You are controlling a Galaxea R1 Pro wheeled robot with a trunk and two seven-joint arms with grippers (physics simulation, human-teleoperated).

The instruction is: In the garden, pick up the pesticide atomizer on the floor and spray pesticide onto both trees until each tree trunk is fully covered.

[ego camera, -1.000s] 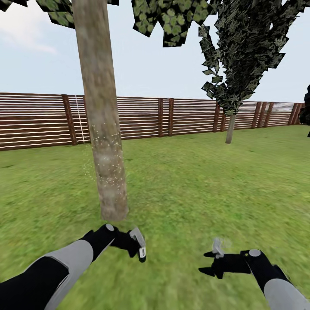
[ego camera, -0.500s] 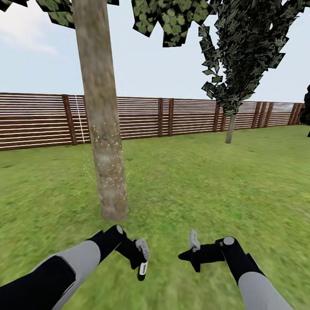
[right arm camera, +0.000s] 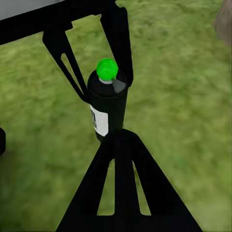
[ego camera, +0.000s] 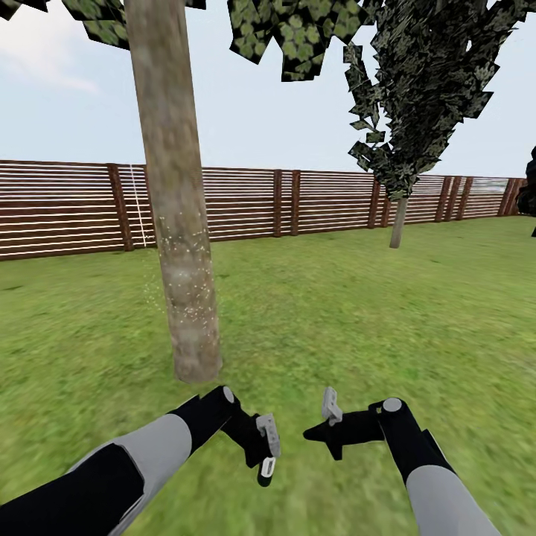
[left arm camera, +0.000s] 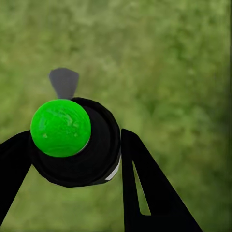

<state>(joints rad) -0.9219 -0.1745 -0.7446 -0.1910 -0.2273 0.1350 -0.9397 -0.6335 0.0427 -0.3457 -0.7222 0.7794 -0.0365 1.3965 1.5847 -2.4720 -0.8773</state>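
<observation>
Left gripper (ego camera: 265,455) holds the pesticide atomizer (ego camera: 267,467) low over the grass (ego camera: 335,320).

Its 2 fingers (left arm camera: 145,193) clamp the black bottle, green cap up in the left wrist view. The right gripper (ego camera: 316,420) hangs just beside it, fingers closed together, holding nothing. The near tree trunk (ego camera: 176,223), speckled with pale spray dots, stands ahead at left; a second tree (ego camera: 400,222) rises by the fence (ego camera: 313,201).

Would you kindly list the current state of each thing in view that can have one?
pesticide atomizer: held off the grass between the left gripper's fingers, green cap on.
left gripper: shut on the atomizer.
right gripper: shut, empty, facing the atomizer.
near tree trunk: upright, lower part flecked with pale spray specks.
</observation>
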